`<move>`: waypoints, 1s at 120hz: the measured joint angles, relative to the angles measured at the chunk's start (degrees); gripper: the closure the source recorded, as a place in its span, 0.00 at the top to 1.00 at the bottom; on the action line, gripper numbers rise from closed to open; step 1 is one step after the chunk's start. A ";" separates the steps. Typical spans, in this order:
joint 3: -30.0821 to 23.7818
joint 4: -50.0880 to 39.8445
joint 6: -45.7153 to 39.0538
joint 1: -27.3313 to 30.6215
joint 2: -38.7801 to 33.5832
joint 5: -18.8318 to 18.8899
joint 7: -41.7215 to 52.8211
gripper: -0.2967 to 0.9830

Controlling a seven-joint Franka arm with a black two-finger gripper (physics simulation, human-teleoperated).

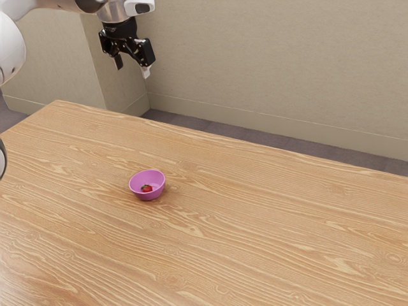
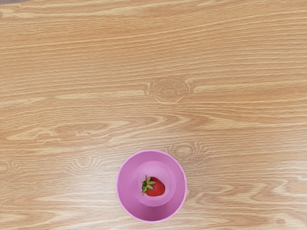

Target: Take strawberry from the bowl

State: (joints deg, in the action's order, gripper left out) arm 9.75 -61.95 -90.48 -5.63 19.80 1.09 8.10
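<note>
Operator: Exterior view first. Which step is in hand?

Inspector: In my judgement, the approach. Your claw (image 1: pixel 132 66) hangs high, well apart from the bowl (image 1: pixel 148 197), which stands upright on the table (image 1: pixel 255 223). The strawberry (image 1: pixel 146 189) lies inside, so the taking remains to be done.

Operator: Condition of the claw?

Inspector: Spread wide, with a plain gap across its middle. It holds nothing and touches nothing.

Operator: And the wrist view?

Inspector: You look down into the bowl. The strawberry lies on its side at the bottom, its leafy top (image 2: pixel 147 185) turned toward the wall, with bare floor around it.

Operator: What does the next move call for?

Inspector: Bring your claw over the bowl, centre it on the fruit, then lower it straight inside the rim. Expect tight room: an off-centre descent could catch the rim and tip or push the bowl. Close gently, as the berry may roll.
</note>
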 joint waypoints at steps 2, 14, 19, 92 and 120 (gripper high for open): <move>0.00 -0.01 0.00 0.00 0.00 -0.03 0.01 0.77; 0.03 0.09 -0.03 0.02 0.03 -0.09 0.06 0.77; -0.15 0.25 -0.25 0.02 -0.07 0.03 0.07 0.77; 0.00 -4.65 -16.89 1.58 18.24 -1.58 0.30 0.77; -0.01 -11.83 -25.71 2.95 19.09 -7.57 -1.53 0.77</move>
State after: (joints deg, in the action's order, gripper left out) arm 9.74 -73.77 -116.20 -2.68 38.89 -6.49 6.57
